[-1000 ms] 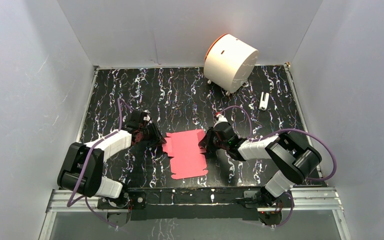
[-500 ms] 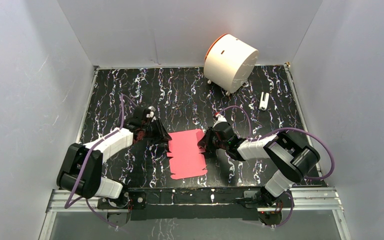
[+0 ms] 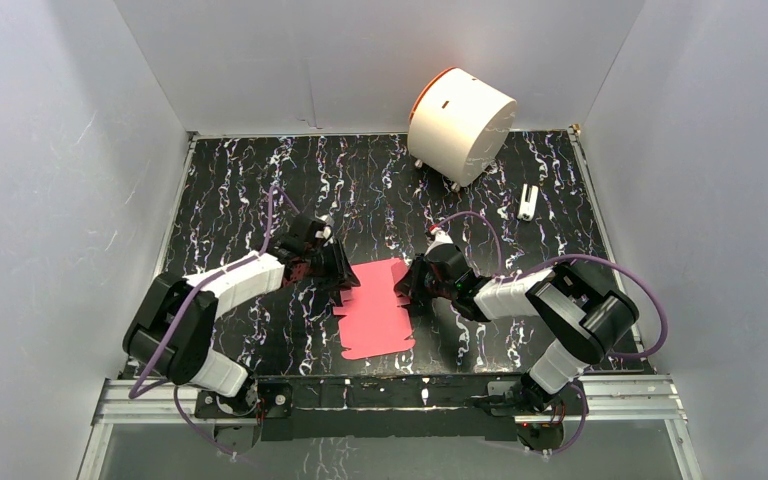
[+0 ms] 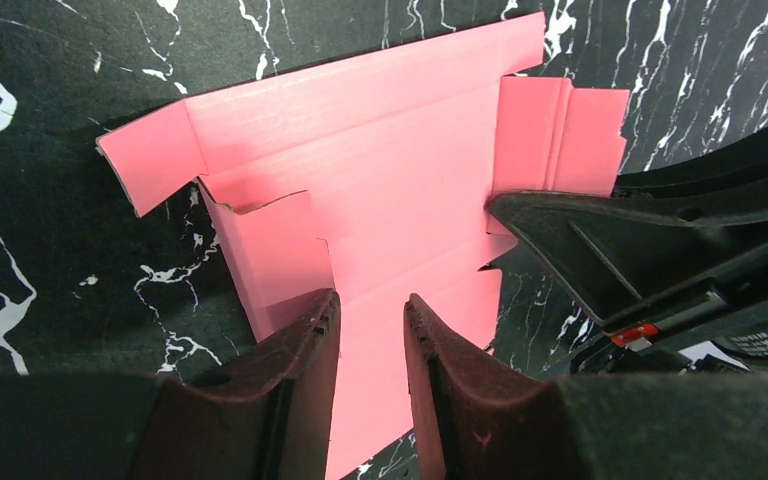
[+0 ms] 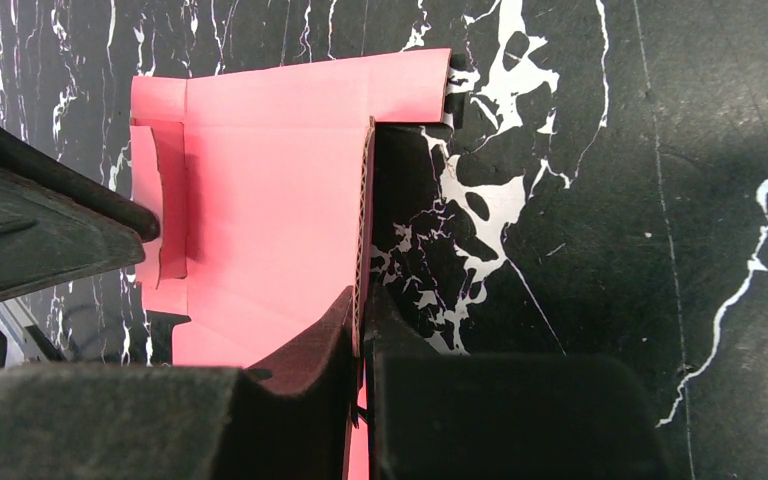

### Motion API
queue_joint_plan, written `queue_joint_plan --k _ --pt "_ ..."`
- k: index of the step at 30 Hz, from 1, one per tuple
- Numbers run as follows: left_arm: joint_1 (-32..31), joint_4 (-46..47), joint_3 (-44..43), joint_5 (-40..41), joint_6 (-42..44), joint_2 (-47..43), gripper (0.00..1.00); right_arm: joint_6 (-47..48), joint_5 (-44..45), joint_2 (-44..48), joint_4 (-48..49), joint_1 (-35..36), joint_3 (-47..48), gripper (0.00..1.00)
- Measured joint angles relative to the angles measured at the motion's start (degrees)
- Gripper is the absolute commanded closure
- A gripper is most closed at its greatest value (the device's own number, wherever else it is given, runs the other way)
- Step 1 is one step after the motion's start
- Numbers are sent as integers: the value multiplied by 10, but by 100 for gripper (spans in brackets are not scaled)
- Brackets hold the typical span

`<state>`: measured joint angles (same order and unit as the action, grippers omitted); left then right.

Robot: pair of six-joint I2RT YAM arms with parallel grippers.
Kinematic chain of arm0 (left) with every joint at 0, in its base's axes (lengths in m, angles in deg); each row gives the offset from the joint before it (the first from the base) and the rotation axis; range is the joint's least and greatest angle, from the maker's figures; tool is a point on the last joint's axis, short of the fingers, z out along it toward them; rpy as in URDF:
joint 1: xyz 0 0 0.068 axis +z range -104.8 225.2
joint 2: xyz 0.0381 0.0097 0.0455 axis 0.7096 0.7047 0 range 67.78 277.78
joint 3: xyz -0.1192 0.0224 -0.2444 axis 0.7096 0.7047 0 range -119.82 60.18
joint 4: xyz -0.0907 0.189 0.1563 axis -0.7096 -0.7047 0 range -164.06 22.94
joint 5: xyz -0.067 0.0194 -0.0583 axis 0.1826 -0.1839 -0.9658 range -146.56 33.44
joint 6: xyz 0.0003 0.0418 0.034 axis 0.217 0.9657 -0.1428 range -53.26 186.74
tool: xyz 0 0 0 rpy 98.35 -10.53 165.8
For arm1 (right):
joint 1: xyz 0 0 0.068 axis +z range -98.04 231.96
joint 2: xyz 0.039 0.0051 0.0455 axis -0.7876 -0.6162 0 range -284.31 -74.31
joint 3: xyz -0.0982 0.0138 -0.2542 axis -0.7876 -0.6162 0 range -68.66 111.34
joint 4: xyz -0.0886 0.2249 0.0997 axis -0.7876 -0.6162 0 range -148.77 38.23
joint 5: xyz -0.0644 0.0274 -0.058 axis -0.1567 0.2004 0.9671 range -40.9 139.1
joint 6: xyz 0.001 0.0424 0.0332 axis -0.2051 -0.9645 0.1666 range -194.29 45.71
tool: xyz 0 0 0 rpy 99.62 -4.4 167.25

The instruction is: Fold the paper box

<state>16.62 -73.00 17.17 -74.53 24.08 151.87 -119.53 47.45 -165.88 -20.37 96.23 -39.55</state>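
Though mostly flat, box lengthwise near-far.

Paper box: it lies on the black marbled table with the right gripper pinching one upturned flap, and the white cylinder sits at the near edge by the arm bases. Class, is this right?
One slip: the top external view shows the white cylinder at the far edge, not the near one. The rest holds.
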Motion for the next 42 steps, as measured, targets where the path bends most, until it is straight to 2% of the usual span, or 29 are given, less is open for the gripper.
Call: queue_joint_plan --k 8,12,19,22,24,28,35,42 --pt "-3 -6 0 19 1 5 70 0 0 0 1 0 0 84" --pt "-3 -32 -6 45 10 -19 66 2 0 1 -1 0 0 81" --pt "-3 -66 -46 78 26 -77 60 8 12 30 -39 1 0 63" --pt "-3 -65 -66 74 27 -79 58 17 31 54 -68 1 2 54" --pt "-3 -65 -73 68 28 -79 57 24 46 74 -88 1 4 44" --pt "-3 -61 -75 58 31 -66 55 43 68 108 -129 -4 12 33" --pt "-3 -35 -75 34 32 -8 54 77 44 112 -170 -50 61 28" --pt "-3 -12 -75 19 37 61 55 89 -19 48 -183 -90 128 28"
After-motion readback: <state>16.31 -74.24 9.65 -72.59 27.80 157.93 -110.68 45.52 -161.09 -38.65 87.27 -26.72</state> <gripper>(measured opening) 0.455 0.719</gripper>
